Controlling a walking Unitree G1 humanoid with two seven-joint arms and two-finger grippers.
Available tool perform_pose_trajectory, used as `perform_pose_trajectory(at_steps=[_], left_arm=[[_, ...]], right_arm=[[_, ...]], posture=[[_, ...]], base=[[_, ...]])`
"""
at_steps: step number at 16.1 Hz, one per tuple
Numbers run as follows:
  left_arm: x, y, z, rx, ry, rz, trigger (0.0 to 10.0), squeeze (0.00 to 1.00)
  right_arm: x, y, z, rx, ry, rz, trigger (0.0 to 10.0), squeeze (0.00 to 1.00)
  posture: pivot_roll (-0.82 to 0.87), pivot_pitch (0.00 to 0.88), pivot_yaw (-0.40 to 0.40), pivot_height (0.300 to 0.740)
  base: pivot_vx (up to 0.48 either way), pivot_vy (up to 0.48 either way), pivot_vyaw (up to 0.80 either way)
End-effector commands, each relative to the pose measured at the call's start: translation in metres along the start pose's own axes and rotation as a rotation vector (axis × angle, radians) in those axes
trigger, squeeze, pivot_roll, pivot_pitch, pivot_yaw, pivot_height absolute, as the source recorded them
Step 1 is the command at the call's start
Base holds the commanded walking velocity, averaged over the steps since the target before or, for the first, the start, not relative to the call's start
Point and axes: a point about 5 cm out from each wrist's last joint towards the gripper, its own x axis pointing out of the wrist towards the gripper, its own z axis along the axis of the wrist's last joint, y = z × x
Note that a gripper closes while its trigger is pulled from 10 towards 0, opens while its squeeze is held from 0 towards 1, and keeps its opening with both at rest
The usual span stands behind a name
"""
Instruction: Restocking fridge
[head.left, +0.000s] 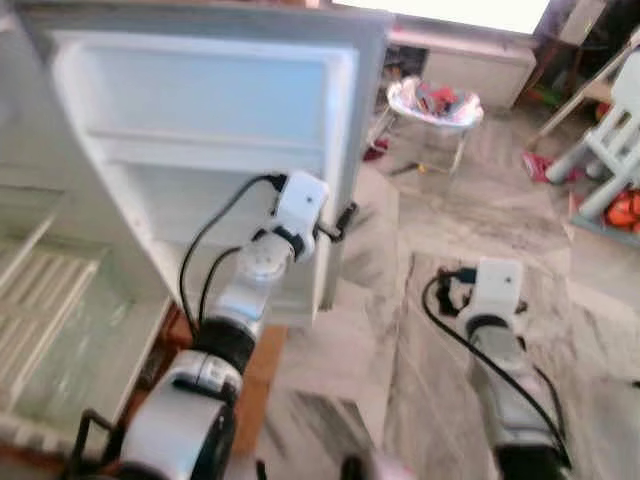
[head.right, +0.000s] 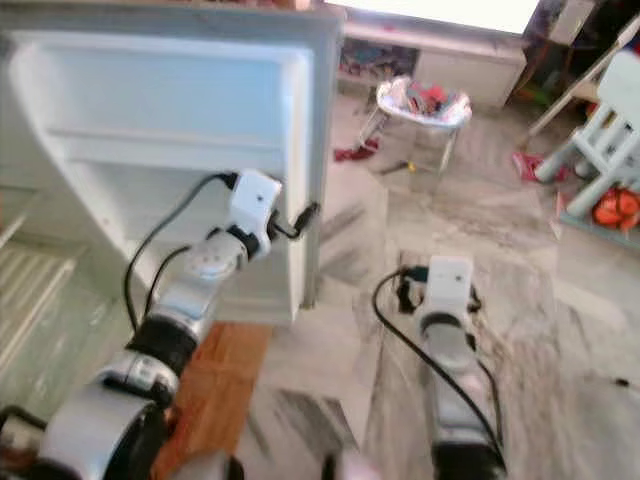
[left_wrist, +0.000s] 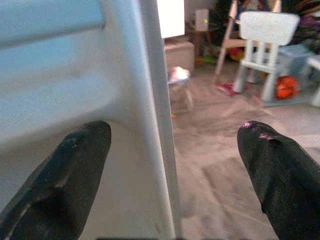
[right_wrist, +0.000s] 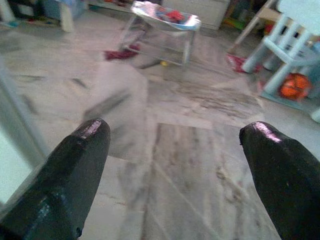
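Note:
The white fridge door (head.left: 200, 100) stands swung open, its inner side with moulded shelves facing me. My left gripper (head.left: 340, 222) is at the door's free edge, open; in the left wrist view the door edge (left_wrist: 155, 125) runs between its two black fingers (left_wrist: 65, 175). The fridge's inside (head.left: 50, 300), with a ribbed shelf, lies at the far left. My right gripper (head.left: 455, 287) hangs open over the marble floor, holding nothing; its fingers (right_wrist: 70, 175) frame bare tiles.
A baby bouncer seat (head.left: 435, 103) stands on the floor beyond the door. A white child's chair (head.left: 620, 130) and an orange ball (head.left: 625, 208) are at the right. A cardboard box (head.left: 260, 380) lies below the door.

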Motion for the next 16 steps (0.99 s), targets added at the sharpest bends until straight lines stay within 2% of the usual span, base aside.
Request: perform_pose_trajectory(at_steps=[1, 2, 4, 5, 6, 9, 11, 12, 13, 14, 15, 16], left_arm=[[-0.015, 0.014, -0.013, 0.057, 0.015, 0.087, 10.0, 0.0], [-0.026, 0.024, -0.02, 0.064, 0.034, 0.126, 10.0, 0.0], [-0.067, 0.05, -0.035, 0.064, 0.051, 0.208, 10.0, 0.0], [-0.089, 0.059, -0.044, 0.112, 0.092, 0.275, 10.0, 0.0], [-0.103, 0.059, -0.044, 0.135, 0.093, 0.31, 10.0, 0.0], [-0.134, 0.065, -0.036, 0.187, 0.072, 0.428, 10.0, 0.0], [-0.159, 0.073, -0.024, 0.22, 0.095, 0.592, 10.0, 0.0], [-0.167, 0.071, -0.016, 0.231, 0.09, 0.589, 10.0, 0.0], [-0.174, 0.068, -0.011, 0.274, 0.078, 0.537, 10.0, 0.0], [-0.175, 0.064, -0.015, 0.253, 0.099, 0.479, 10.0, 0.0], [-0.172, 0.059, -0.02, 0.284, 0.121, 0.417, 10.0, 0.0], [-0.163, 0.056, -0.025, 0.262, 0.129, 0.378, 10.0, 0.0]], right_arm=[[0.0, -0.005, -0.003, 0.016, 0.006, -0.016, 10.0, 0.0], [0.0, -0.004, -0.003, 0.017, 0.004, -0.006, 10.0, 0.0], [0.003, 0.003, 0.0, 0.03, -0.003, 0.033, 10.0, 0.0], [0.006, 0.009, 0.002, 0.035, -0.009, 0.059, 10.0, 0.0], [0.008, 0.014, 0.006, 0.044, -0.021, 0.08, 10.0, 0.0], [0.012, 0.024, 0.019, 0.088, -0.071, 0.168, 10.0, 0.0], [0.011, 0.028, 0.027, 0.108, -0.107, 0.223, 10.0, 0.0], [0.012, 0.029, 0.032, 0.102, -0.126, 0.237, 10.0, 0.0], [0.013, 0.034, 0.033, 0.118, -0.119, 0.266, 10.0, 0.0], [0.013, 0.039, 0.032, 0.107, -0.116, 0.289, 10.0, 0.0], [0.012, 0.043, 0.03, 0.101, -0.115, 0.302, 10.0, 0.0], [0.011, 0.045, 0.028, 0.107, -0.11, 0.304, 10.0, 0.0]], posture=[[0.08, 0.081, -0.056, 0.74], [0.09, 0.082, -0.059, 0.74], [0.12, 0.085, -0.07, 0.74], [0.14, 0.084, -0.078, 0.74], [0.15, 0.082, -0.082, 0.74], [0.18, 0.091, -0.069, 0.74], [0.2, 0.103, -0.063, 0.74], [0.19, 0.113, -0.08, 0.74], [0.2, 0.121, -0.098, 0.74], [0.19, 0.125, -0.106, 0.74], [0.19, 0.121, -0.116, 0.74], [0.17, 0.112, -0.115, 0.74]], base=[[0.0, 0.0, 0.0], [0.0, 0.0, 0.0], [0.0, 0.0, 0.0], [0.0, 0.0, 0.0], [0.0, 0.0, 0.0], [0.0, 0.0, 0.0], [0.0, 0.0, 0.0], [0.0, 0.0, 0.0], [0.0, 0.0, 0.0], [0.0, 0.0, 0.0], [0.0, 0.0, 0.0], [0.0, 0.0, 0.0]])
